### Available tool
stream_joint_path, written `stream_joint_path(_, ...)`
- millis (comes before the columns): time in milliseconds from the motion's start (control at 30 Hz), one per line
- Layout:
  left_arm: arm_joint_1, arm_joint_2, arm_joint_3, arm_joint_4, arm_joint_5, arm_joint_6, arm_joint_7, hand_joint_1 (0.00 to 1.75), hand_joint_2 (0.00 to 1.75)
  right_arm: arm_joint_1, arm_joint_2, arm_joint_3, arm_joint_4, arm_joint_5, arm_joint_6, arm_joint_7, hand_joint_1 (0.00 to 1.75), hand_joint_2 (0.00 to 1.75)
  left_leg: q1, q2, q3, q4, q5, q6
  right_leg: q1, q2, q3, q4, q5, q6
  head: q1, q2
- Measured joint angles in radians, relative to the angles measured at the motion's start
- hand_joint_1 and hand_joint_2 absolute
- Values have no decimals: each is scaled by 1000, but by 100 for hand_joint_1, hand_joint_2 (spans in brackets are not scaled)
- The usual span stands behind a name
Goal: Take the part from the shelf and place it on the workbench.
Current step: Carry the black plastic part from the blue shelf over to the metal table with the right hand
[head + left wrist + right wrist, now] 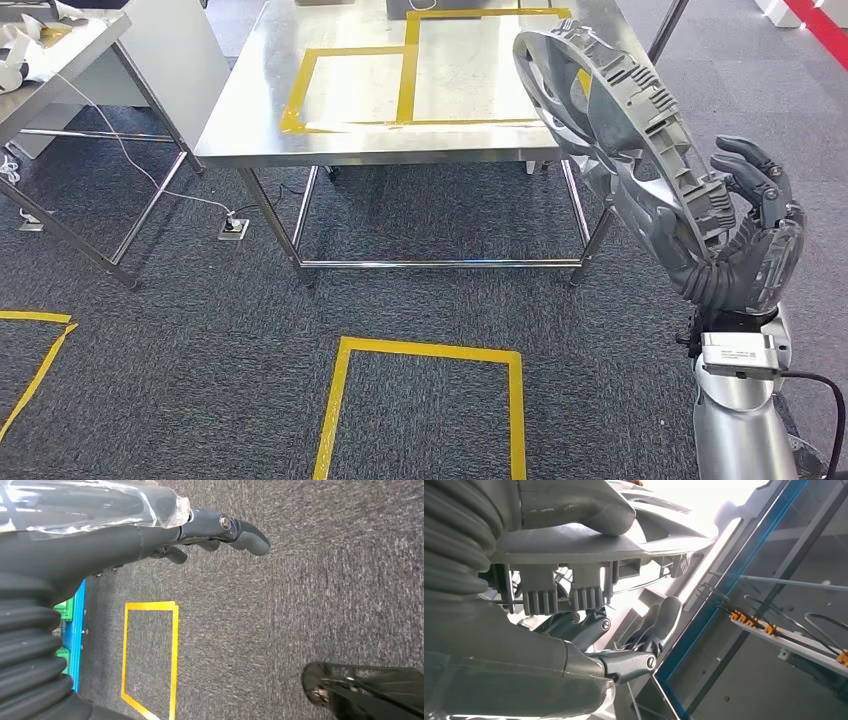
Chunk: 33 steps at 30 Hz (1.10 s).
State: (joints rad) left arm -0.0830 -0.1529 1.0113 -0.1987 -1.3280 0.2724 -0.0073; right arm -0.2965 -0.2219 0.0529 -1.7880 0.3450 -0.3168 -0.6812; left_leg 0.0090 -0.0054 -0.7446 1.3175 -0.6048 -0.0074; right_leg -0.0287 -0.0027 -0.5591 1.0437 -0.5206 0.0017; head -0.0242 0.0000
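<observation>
With my right hand [745, 235] gripping the rim of the grey ribbed ring-shaped plastic part [610, 120], fingers [752, 170] wrapped around its edge, I hold it raised near the steel tabletop [260, 100]. It looks stiff, light and awkwardly broad. My left hand [200, 530] hangs empty, fingers loosely curled.

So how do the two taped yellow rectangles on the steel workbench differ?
The left rectangle is smaller; the right rectangle is larger, reaches farther back, and is partly hidden by the grey part the right robot hand holds. Both share one tape side.
</observation>
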Motion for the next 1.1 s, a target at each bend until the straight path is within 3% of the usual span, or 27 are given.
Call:
stream_joint_path(33,1,0,0,0,0,0,0,0,175,0,0,2,1,0,-2,1,175,175,-2,0,-5,-20,33,6,3,1,10,0,-7,-1,0,0)
stream_joint_path(100,1,1,0,0,-1,0,0,0,175,0,-1,4,1,0,-6,1,175,175,-11,0,34,-145,124,27,7,1,32,-2,-25,0,0,0)
stream_joint_path(133,1,2,0,0,-2,0,0,0,175,-1,-1,4,2,0,-7,1,175,175,-17,1,61,-204,152,39,9,1,41,-4,-33,3,2,0)
stream_joint_path(167,0,2,0,0,-2,0,0,0,175,-1,-2,4,2,0,-8,2,175,175,-23,2,83,-248,161,47,10,1,47,-8,-39,7,2,0)
stream_joint_path(267,1,4,0,0,-3,0,2,0,175,1,-5,6,4,1,-12,6,175,175,-26,0,115,-293,143,53,9,-1,64,-12,-36,25,1,0)
stream_joint_path(333,2,4,0,0,-4,0,3,0,175,0,-6,9,6,1,-14,8,175,175,-20,-3,138,-308,138,56,8,-2,57,18,-39,32,2,0)
stream_joint_path(400,0,2,0,0,-4,-2,4,0,175,-4,-7,12,7,0,-18,9,175,175,-16,-6,156,-316,130,58,6,-1,-1,118,-69,38,4,0)
stream_joint_path(467,0,0,0,0,-5,-3,4,0,175,-4,-9,13,7,0,-20,10,175,175,-16,-9,169,-316,116,60,6,0,-86,231,-112,46,4,0)
stream_joint_path(500,1,0,0,0,-6,-3,4,0,175,-1,-10,14,7,0,-21,11,175,175,-16,-11,178,-316,108,59,6,0,-115,253,-118,48,4,0)
stream_joint_path(533,2,0,0,0,-6,-3,5,0,175,1,-11,15,7,0,-22,12,175,175,-15,-13,189,-316,100,57,6,0,-128,241,-104,49,5,0)
stream_joint_path(633,3,-1,0,0,-9,-5,7,0,175,4,-13,17,9,0,-24,13,175,175,-14,-18,226,-315,69,45,3,-1,-96,65,28,49,6,0)
stream_joint_path(667,3,-1,0,0,-9,-6,7,0,175,4,-13,18,10,0,-25,13,175,175,-15,-18,231,-314,60,39,4,-2,-85,22,54,43,6,0)
stream_joint_path(700,2,-1,0,0,-9,-7,8,0,175,5,-13,18,11,0,-26,13,175,175,-16,-17,233,-314,52,32,6,-3,-82,2,68,35,5,0)
stream_joint_path(800,3,0,0,0,-8,-9,10,0,175,9,-13,19,12,2,-28,16,175,175,-16,-13,241,-308,39,15,6,-1,-72,2,60,9,4,0)
stream_joint_path(867,1,0,0,0,-7,-9,10,0,175,5,-12,20,12,5,-31,17,175,175,-15,-8,212,-249,28,6,1,0,-55,0,50,-2,-1,0)
stream_joint_path(967,-1,-1,0,0,-4,-8,10,0,175,0,-11,20,13,13,-38,17,175,175,-10,-3,84,-68,-23,-3,2,0,-34,-1,28,-8,-5,0)
stream_joint_path(1000,0,-1,0,0,-3,-8,10,0,175,1,-11,20,14,14,-38,18,175,175,-9,-3,49,-35,-31,-3,4,1,-24,-1,20,-8,-5,0)
stream_joint_path(1033,1,-1,0,0,-3,-8,10,0,175,1,-10,20,15,15,-39,18,175,175,-9,-3,29,-34,-24,-1,5,1,-13,-1,11,-9,-5,0)
stream_joint_path(1100,3,-1,0,0,-3,-8,10,0,175,1,-10,21,16,16,-39,18,175,175,-13,-3,37,-124,49,11,9,2,14,-2,-9,-8,-5,0)
